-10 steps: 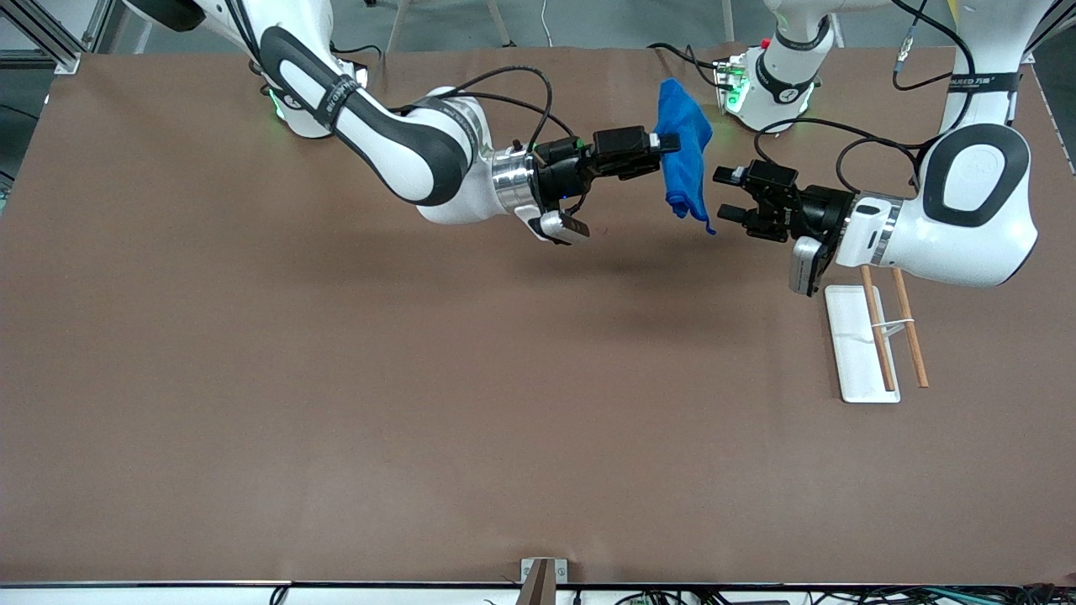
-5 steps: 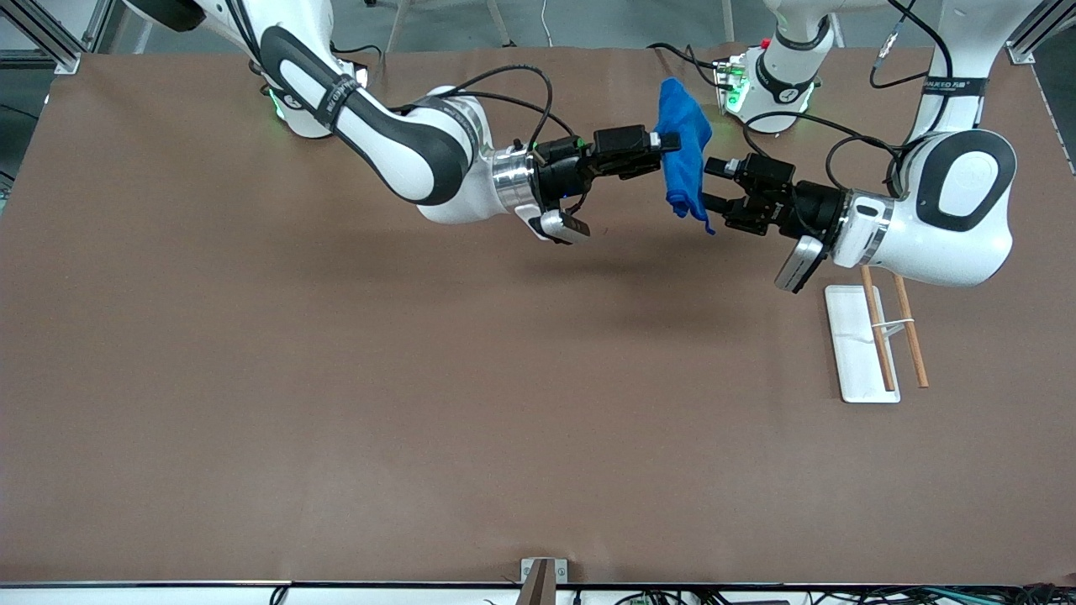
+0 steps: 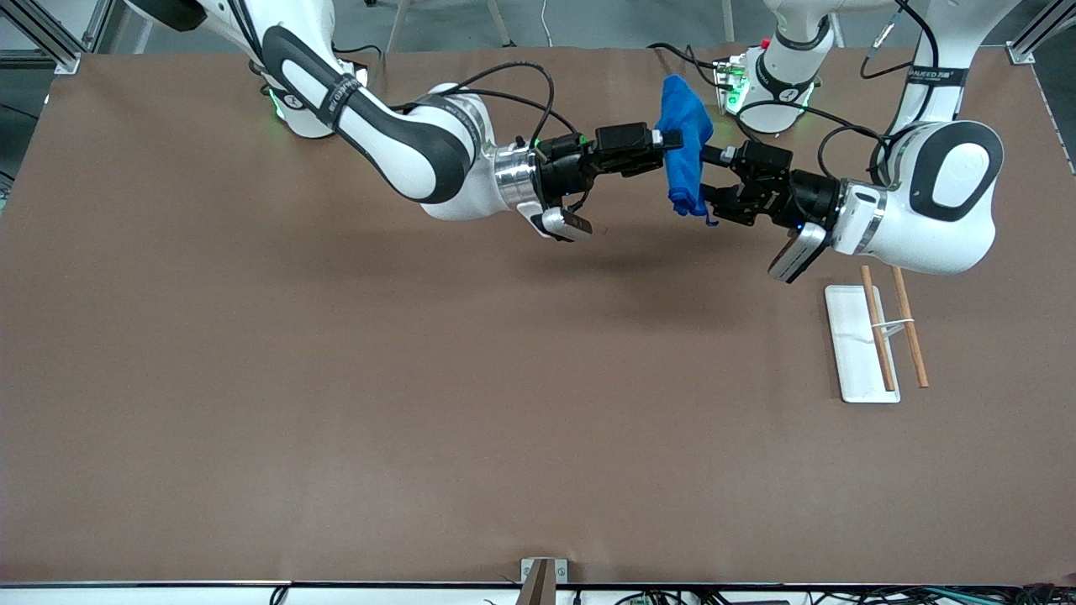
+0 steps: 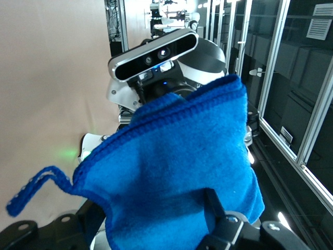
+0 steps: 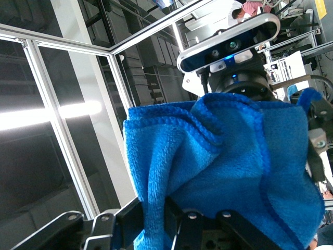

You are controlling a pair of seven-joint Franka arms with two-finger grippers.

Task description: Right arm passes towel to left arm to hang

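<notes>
Towel hangs in the air over bare table, clamped by the right gripper. Left gripper, spread wide, straddles its hanging part, one finger against the cloth, rack well apart.

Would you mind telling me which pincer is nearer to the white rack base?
Left. The left pincer, open around the towel, is over the table near the rack base; the right pincer, shut on the towel, is toward the right arm's end.

Robotics lab, aluminium-frame enclosure, brown test table
</notes>
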